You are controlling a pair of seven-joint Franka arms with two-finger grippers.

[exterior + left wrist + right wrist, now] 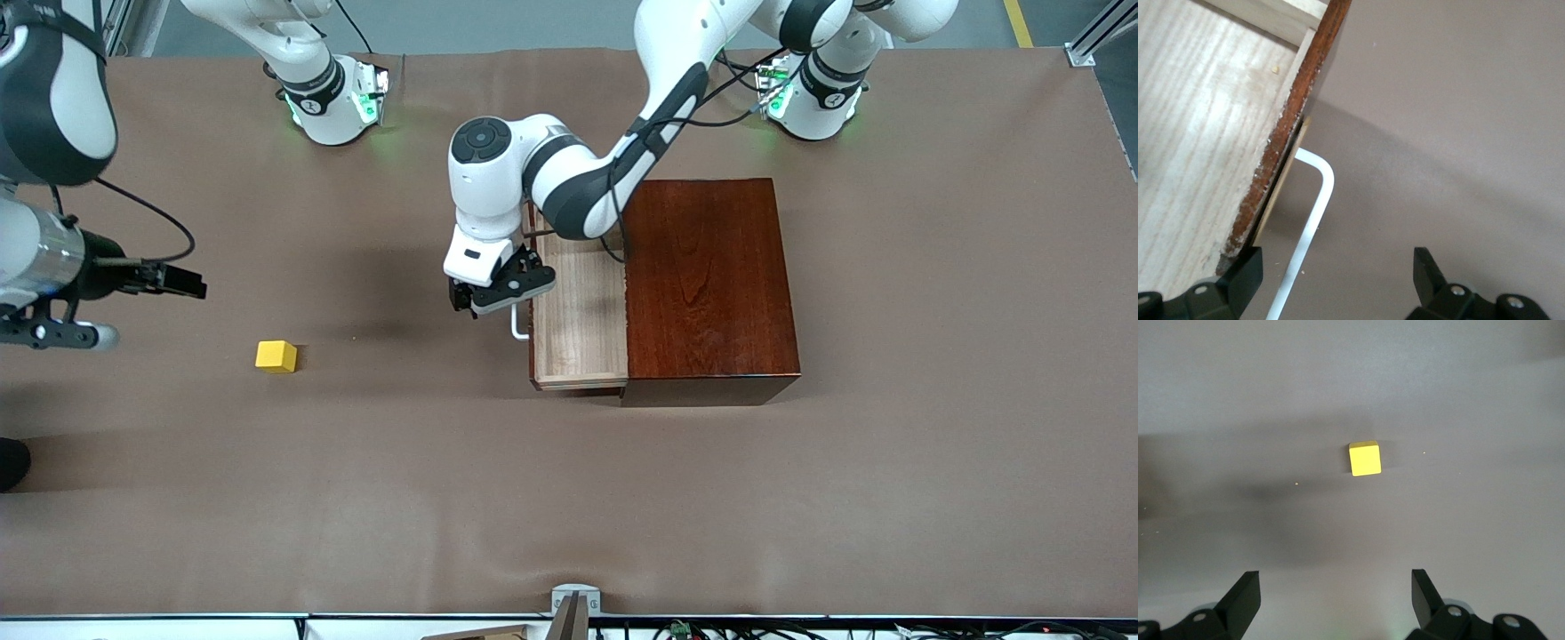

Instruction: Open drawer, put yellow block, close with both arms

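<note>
Yellow block (276,356) lies on the bench toward the right arm's end, well apart from the pulled-out drawer (578,311), beneath the released right tool (1335,600); left tool (489,298), released, hovers at the handle (518,324).

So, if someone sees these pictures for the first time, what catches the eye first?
Probably the glossy dark red-brown wooden box with its pale-wood drawer pulled open, the left gripper, open, at the white U-shaped handle. Next, the small yellow cube lying alone toward the right arm's end, under the open right gripper.
</note>
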